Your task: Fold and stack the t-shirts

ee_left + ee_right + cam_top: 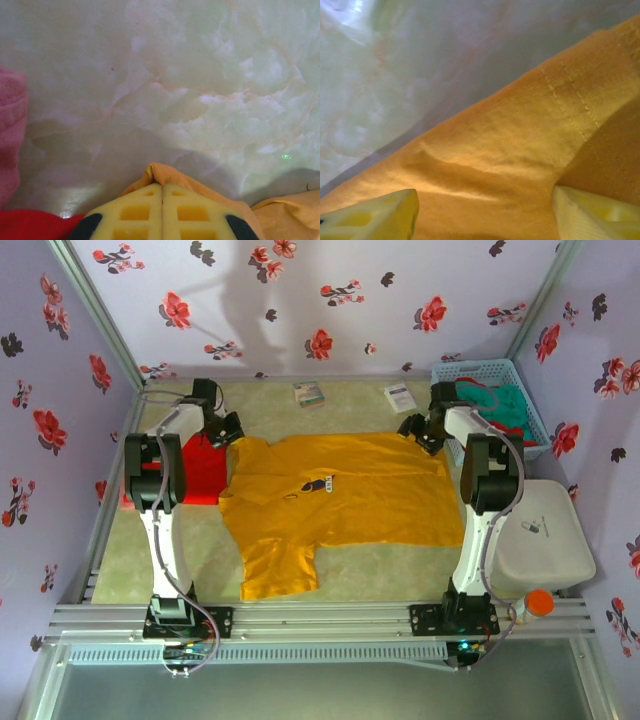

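The mustard-yellow t-shirt (340,495) lies spread flat across the middle of the counter (380,562), dark chest print up. Its collar end points toward the left edge and its hem toward the right edge, and one sleeve reaches toward the near edge.

The left tool (228,430) sits at the shirt's far left corner. In the left wrist view its two yellow fingers (135,212) are pressed together, and this tool (162,187) has a small peak of the yellow cloth (165,175) pinched at the tips, lifted off the pale marbled counter (200,75).

The right tool (420,430) is at the shirt's far right corner. In the right wrist view its fingers stand wide apart, and the tool (485,197) has the stitched edge of the yellow cloth (510,150) lying between them, not gripped.

A folded red t-shirt (205,470) rests by the left edge, just beside the yellow shirt's collar end. Its red cloth (30,225) also shows low in the left wrist view.

A teal t-shirt (500,405) is bundled in the blue mesh basket (480,370) at the far right corner. Two small paper cards (309,394) (400,397) lie near the far edge.

A white container (545,540) stands off the right edge, with an orange object (539,602) at its near side.
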Available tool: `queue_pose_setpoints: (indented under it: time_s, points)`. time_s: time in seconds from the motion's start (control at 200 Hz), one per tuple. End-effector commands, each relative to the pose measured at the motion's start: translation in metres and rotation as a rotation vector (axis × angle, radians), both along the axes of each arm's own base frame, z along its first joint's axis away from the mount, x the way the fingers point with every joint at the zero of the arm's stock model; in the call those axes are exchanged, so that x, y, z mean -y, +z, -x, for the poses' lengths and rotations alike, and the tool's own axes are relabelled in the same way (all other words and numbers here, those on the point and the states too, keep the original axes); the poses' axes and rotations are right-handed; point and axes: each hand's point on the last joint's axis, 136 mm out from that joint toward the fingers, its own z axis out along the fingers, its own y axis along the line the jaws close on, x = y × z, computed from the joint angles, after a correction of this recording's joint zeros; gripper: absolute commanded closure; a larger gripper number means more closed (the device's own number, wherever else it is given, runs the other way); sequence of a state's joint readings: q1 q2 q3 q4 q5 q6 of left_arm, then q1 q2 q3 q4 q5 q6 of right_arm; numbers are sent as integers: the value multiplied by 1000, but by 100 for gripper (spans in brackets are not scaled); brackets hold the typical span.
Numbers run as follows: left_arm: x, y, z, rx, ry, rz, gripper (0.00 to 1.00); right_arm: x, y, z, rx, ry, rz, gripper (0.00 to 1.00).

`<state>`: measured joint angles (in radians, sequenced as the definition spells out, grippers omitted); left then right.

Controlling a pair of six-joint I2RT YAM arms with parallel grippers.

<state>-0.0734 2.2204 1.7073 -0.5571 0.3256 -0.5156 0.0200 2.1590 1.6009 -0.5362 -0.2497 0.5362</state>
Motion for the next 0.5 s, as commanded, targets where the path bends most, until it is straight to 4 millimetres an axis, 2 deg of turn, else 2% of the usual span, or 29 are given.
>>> queue_pose_setpoints:
  time_s: [0.0,0.35,0.49]
  points:
    - [-4,8,-12,30,13,-3,100,7,-13,4,-64,-33,50,30]
    - [-48,45,-17,102,125,-46,100,28,-16,7,-92,-109,111,32]
    - [-57,52,-14,129,152,-42,100,32,-16,6,-85,-133,113,32]
